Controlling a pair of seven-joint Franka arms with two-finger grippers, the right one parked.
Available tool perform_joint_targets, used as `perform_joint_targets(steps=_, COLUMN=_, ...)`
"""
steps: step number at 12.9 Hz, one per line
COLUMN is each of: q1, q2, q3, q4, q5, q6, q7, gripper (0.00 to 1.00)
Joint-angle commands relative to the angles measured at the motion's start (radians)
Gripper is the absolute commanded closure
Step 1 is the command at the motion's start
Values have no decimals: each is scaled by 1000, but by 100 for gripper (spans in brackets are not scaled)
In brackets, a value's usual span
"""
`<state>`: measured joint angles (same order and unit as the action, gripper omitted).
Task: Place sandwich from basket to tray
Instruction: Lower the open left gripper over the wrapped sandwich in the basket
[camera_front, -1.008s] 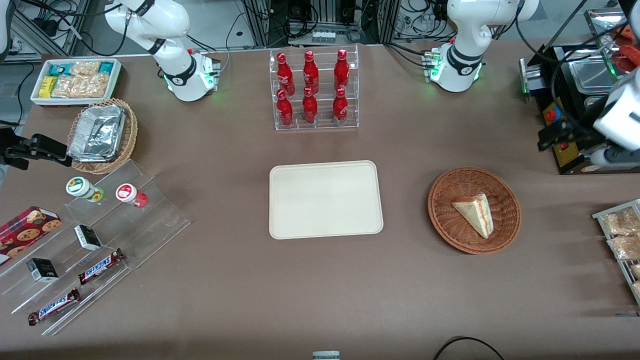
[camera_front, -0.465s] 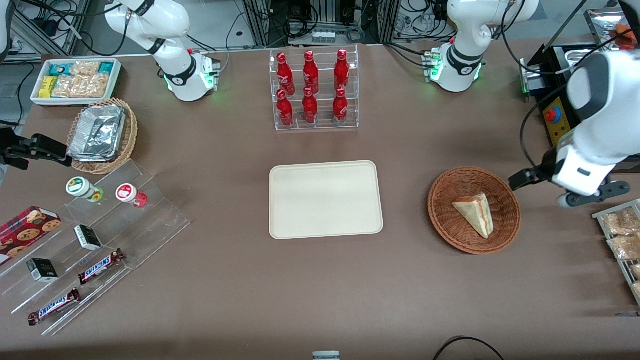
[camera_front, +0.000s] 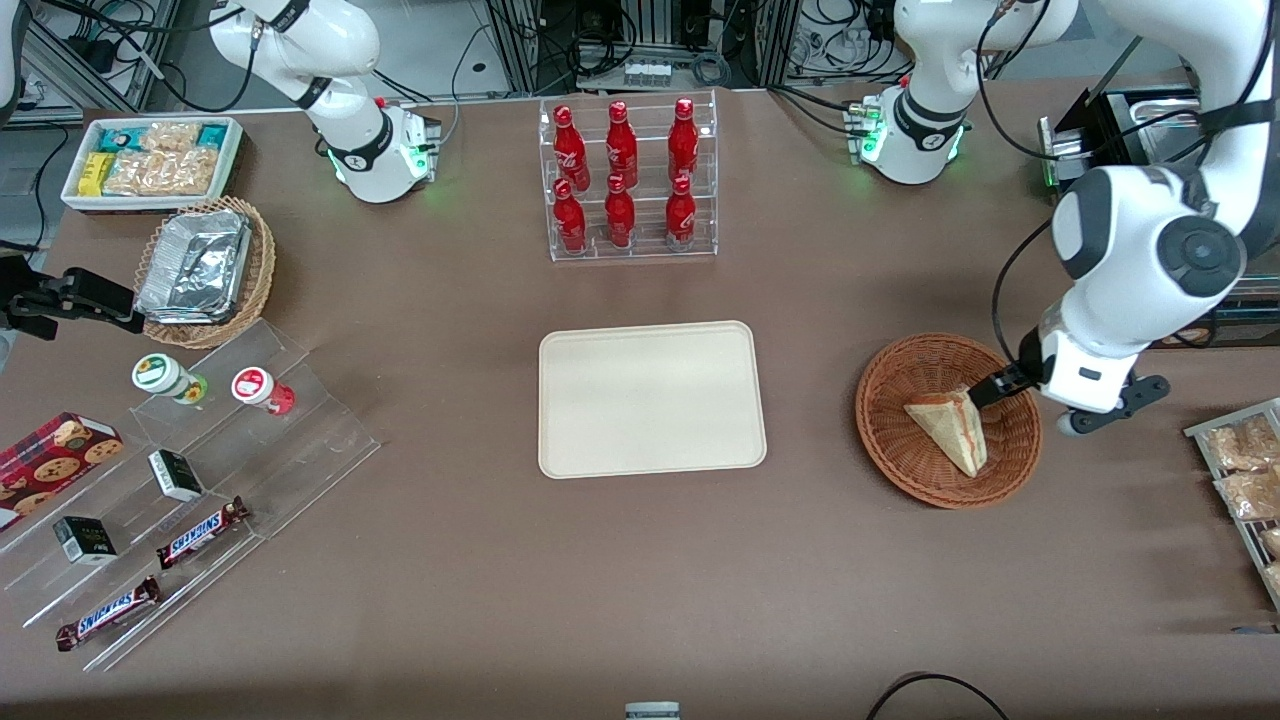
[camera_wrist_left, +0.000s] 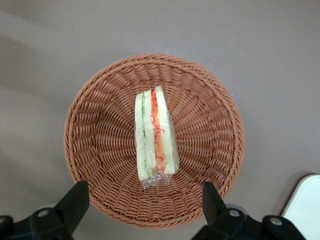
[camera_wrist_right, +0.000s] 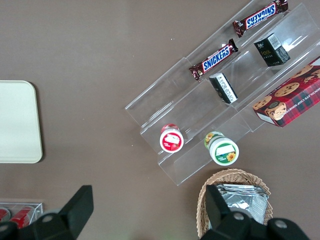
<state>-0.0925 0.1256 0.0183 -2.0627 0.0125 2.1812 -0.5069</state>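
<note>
Read as a clock face seen from the front camera, with twelve toward the arm bases, the white bin of snack packets (camera_front: 235, 150) sits at about ten o'clock from the tray (camera_front: 650, 400), at the parked arm's end of the table. Just nearer the camera is a tan wicker basket of foil containers (camera_front: 262, 265). At eight to nine o'clock from the tray a clear acrylic stepped stand (camera_front: 300, 420) carries two small jars, small dark boxes and Snickers bars (camera_front: 200, 530), with a cookie box (camera_front: 55, 455) beside it. At twelve o'clock from the tray stands a clear rack of red cola bottles (camera_front: 630, 180). The cream tray lies flat mid-table with nothing on it. At three o'clock from it, well apart, is the reddish-brown wicker basket (camera_front: 890, 455). The sandwich (camera_front: 950, 428) lies in the basket, slightly toward four o'clock of its centre, its point aimed at about ten o'clock. The gripper (camera_front: 990, 392) hangs over the basket at roughly two o'clock from its middle, well above the sandwich's broad end. In the wrist view the sandwich (camera_wrist_left: 155, 137) shows its green and orange-red filling edge inside the basket (camera_wrist_left: 100, 150), and the gripper (camera_wrist_left: 143, 186) is spread wide, one black finger (camera_wrist_left: 75, 200) on each side and clear of the wedge, holding nothing. A wire rack of snack packets (camera_front: 1240, 470) sits at the working arm's end.
</note>
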Motion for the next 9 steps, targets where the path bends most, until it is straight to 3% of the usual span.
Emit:
perform_joint_targets(steps=1, q1=-16, q2=34, q3=3, q4=-48, q5=14, q6=92, q7=-44, gripper=0)
perform_joint_targets(steps=9, q1=-16, q2=114, q3=3, q4=-105, q5=14, q6=209, q7=-47, gripper=0)
